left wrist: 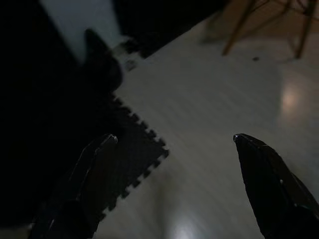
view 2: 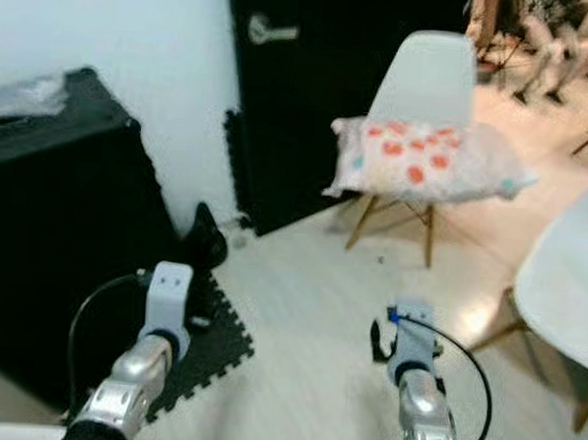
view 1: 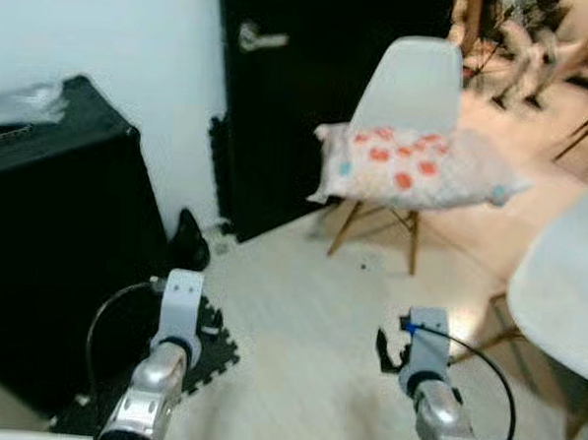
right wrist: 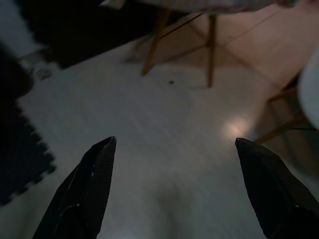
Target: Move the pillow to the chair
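Your left gripper [left wrist: 174, 139] has its jaws spread wide with nothing between them, hanging above the pale wood floor [view 1: 309, 310] at the toothed edge of a black foam mat [left wrist: 132, 159]. Your right gripper [right wrist: 174, 142] is just as wide and just as empty, over bare floor, pointing toward the wooden legs of the chair [view 1: 410, 83].

Take that chair as your landmark: a white moulded shell on splayed wooden legs, standing ahead of both arms and well apart from them. The pillow [view 1: 410, 167], white with red and blue spots, lies across its seat, overhanging both sides and leaning against the backrest.

Directly behind the chair is a black door [view 1: 310, 103] with a silver lever handle [view 1: 259, 38]. To the chair's left, past the door and a strip of white wall [view 1: 136, 44], you have a large black cabinet [view 1: 51, 237]; a small dark object sits on the floor at its foot. To the chair's right, nearer you, is the edge of a second white chair [view 1: 567, 284]. Far behind, the background is too blurred to tell.
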Motion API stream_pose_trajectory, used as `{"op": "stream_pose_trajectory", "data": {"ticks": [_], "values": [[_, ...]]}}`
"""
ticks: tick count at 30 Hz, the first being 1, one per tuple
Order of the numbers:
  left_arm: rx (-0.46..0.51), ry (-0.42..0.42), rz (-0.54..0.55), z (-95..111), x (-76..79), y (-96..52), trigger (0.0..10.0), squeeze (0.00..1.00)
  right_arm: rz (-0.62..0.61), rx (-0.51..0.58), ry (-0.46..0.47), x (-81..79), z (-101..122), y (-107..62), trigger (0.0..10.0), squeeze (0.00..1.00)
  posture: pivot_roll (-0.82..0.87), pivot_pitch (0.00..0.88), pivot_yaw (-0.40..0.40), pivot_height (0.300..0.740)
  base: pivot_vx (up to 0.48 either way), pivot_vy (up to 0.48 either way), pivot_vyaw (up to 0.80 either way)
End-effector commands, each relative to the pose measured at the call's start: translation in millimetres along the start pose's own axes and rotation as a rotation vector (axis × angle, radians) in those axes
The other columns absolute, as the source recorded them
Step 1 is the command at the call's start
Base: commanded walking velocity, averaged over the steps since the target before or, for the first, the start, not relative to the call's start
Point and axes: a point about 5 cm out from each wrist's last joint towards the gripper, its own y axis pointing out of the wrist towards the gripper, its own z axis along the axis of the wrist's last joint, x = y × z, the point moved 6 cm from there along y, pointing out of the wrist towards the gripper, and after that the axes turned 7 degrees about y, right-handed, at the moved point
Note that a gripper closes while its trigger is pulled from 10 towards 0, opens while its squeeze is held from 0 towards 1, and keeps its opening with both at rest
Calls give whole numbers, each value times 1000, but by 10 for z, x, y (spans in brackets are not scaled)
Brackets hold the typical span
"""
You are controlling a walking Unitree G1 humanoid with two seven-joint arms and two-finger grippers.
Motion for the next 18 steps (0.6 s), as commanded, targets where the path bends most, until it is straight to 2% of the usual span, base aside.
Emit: {"op": "stream_pose_trajectory", "data": {"ticks": [1,6,10,13,18], "values": [[-22,0,7,-64,-34,-9,10000,0,3,-37,6,-39,-137,-45,10000,0,31,82,24,740,0,0,-800],[-24,-2,6,-54,-29,-3,10000,0,-2,-44,12,-33,-156,-49,10000,0,29,83,25,740,0,0,-800],[-34,0,7,-76,-29,2,10000,0,-6,-128,20,-36,-313,-65,10000,0,28,83,24,740,0,0,-691],[-41,-7,10,-87,-27,13,10000,0,11,-181,3,-92,-427,-87,10000,0,31,77,22,740,0,0,0],[-48,0,11,-66,-31,52,10000,0,28,-181,-11,-199,-438,-86,10000,0,27,65,18,740,0,0,0]]}}
